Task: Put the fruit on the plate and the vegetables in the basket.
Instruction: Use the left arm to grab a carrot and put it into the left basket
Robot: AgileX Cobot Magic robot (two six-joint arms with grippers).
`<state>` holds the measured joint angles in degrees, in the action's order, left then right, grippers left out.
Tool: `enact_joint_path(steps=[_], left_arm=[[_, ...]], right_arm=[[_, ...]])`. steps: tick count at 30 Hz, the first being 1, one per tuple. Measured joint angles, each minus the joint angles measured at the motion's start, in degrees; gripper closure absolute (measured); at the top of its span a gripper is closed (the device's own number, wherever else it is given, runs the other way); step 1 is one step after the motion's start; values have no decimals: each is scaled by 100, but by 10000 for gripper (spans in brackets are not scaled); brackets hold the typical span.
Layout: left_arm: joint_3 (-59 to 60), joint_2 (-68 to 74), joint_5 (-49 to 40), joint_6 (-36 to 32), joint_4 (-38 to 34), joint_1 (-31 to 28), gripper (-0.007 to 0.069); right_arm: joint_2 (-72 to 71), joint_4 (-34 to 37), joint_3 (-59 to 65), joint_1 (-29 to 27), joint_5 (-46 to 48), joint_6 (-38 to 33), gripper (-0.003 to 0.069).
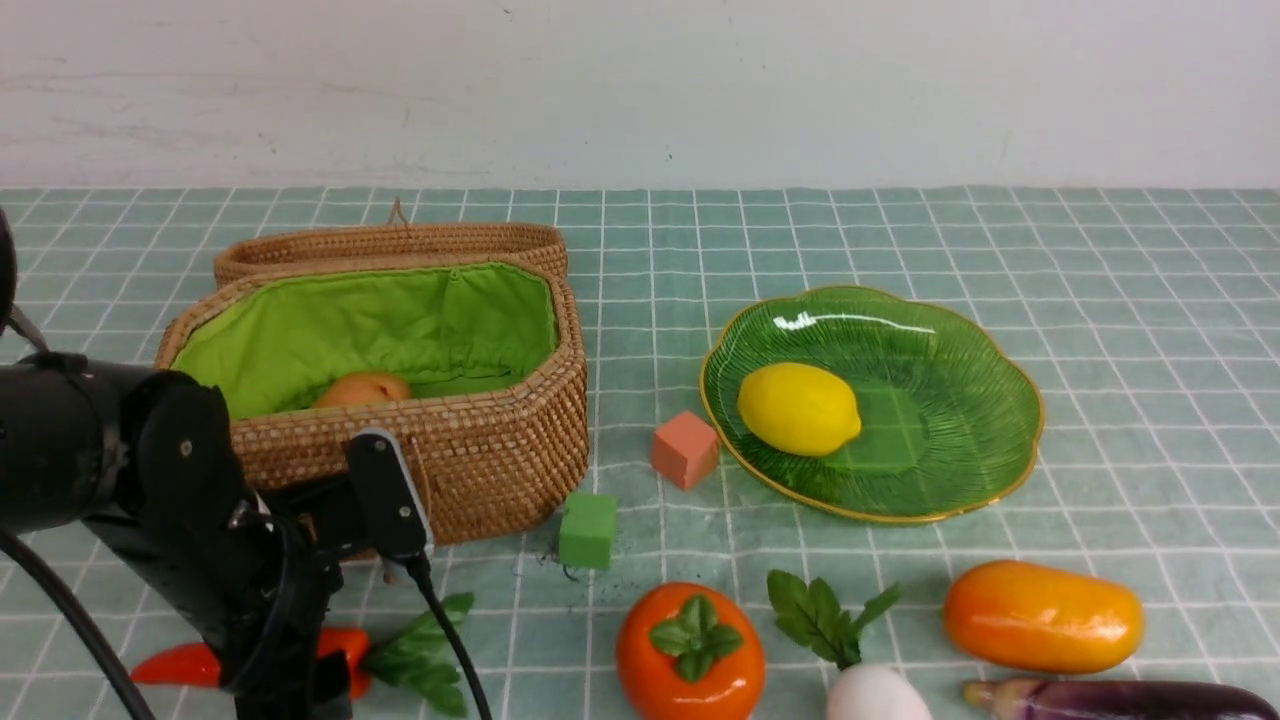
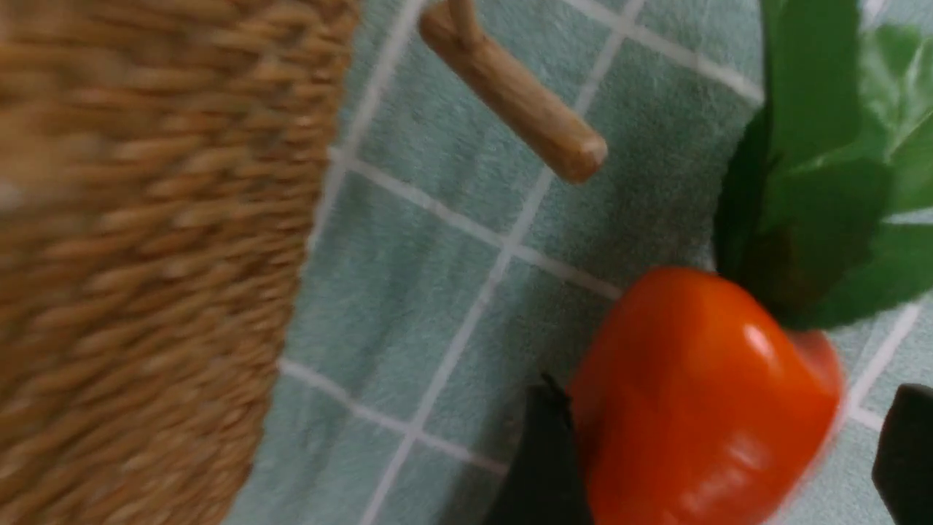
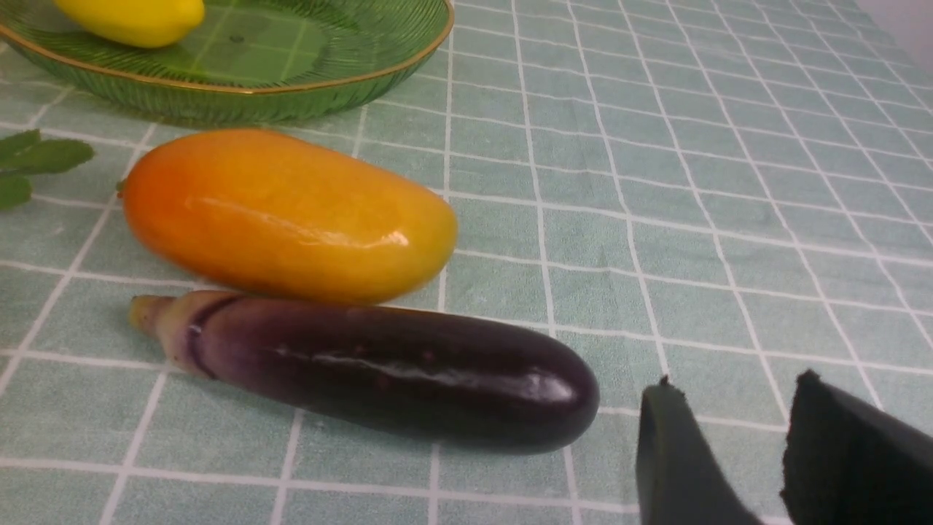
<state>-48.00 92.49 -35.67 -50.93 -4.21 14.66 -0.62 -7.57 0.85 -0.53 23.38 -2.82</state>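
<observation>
My left gripper [image 2: 725,437] is open and straddles the red-orange pepper [image 2: 700,401], which lies on the cloth in front of the basket [image 1: 500,450]. One finger touches the pepper and the other stands clear. A potato [image 1: 362,389] lies in the basket. The lemon [image 1: 798,407] is on the plate [image 1: 960,400]. Along the front edge sit the persimmon [image 1: 690,650], radish [image 1: 875,695], mango [image 3: 288,215] and eggplant [image 3: 386,375]. My right gripper [image 3: 735,383] is open and empty, just beyond the eggplant's rounded end.
A salmon-pink cube [image 1: 685,450] and a green cube [image 1: 588,530] lie between basket and plate. The basket's lid [image 1: 390,245] hangs open at the back. Its wooden toggle [image 2: 517,91] dangles near the pepper's leaves [image 1: 420,660]. A wall closes the table's far side.
</observation>
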Motion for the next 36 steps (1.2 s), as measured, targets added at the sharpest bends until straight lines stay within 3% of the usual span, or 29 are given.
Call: enact_joint_path(steps=[5,8,24,36], left_arm=[[0,142,5,0,-84,0,160],[0,143,5,0,-139,0,285],[0,-321,-368,0,-494,0,274],[-484,-2087,-1421,59,-787,0,274]], right_arm=[[0,0,0,0,0,0,417],[0,0,0,0,0,0,417],[0,0,0,0,0,0,417],[0,0,0,0,0,0,417]])
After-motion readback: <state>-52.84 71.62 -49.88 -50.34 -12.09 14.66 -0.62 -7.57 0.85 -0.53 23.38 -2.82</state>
